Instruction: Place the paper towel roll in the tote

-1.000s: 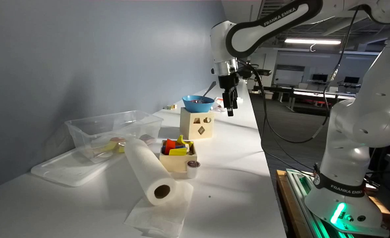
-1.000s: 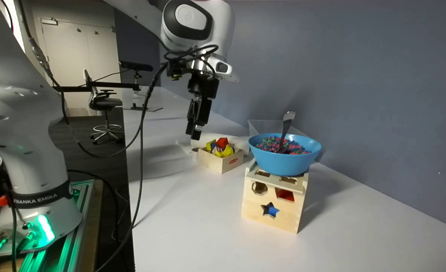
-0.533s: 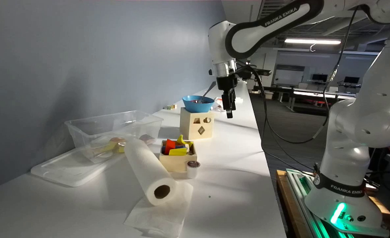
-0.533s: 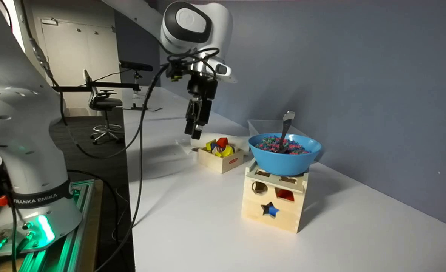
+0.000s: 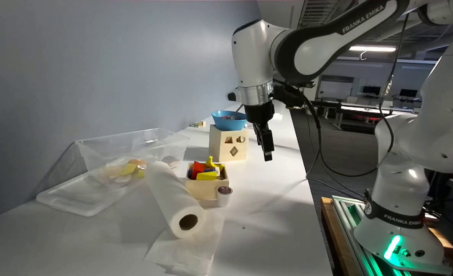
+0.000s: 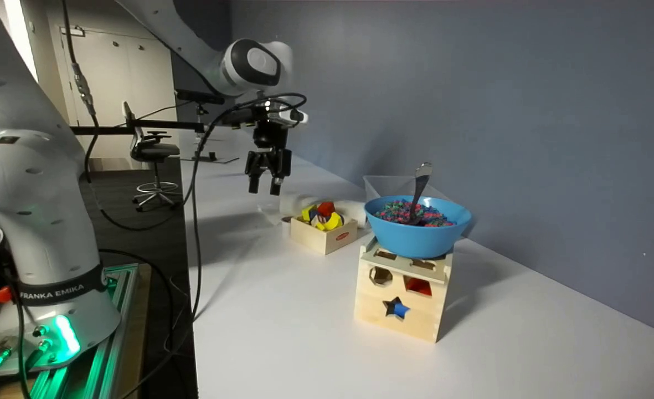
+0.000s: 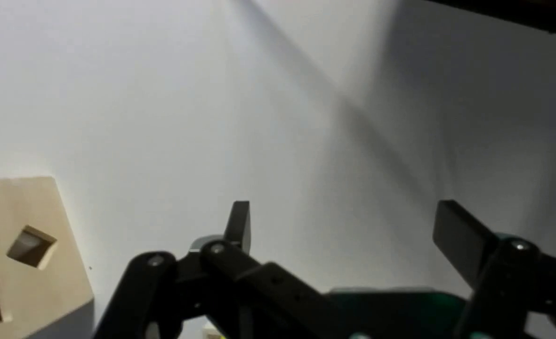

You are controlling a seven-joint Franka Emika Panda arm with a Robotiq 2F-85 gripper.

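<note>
The white paper towel roll [image 5: 174, 201] lies on the table, its dark core hole facing the camera in an exterior view. Its loose end sheet is spread under it. The roll [image 6: 352, 209] is partly hidden behind a block box in an exterior view. The clear tote [image 5: 90, 155] stands by the wall, beyond the roll's far end, with several coloured items showing through its side. Only a corner of the tote [image 6: 385, 185] shows behind the blue bowl. My gripper [image 5: 267, 156] hangs above the table, apart from the roll. It is open and empty in the wrist view [image 7: 343, 212].
A wooden box of coloured blocks [image 5: 206, 188] and a small white cup [image 5: 224, 197] stand beside the roll. A wooden shape cube [image 5: 229, 143] bears a blue bowl [image 5: 228, 120] with a utensil. A translucent lid [image 5: 73, 197] lies partly under the tote. The wall stands behind.
My gripper has moved lower and away from the shape cube, toward the block box's end of the table. The wrist has turned, so both fingers show apart. The roll and tote have not moved.
</note>
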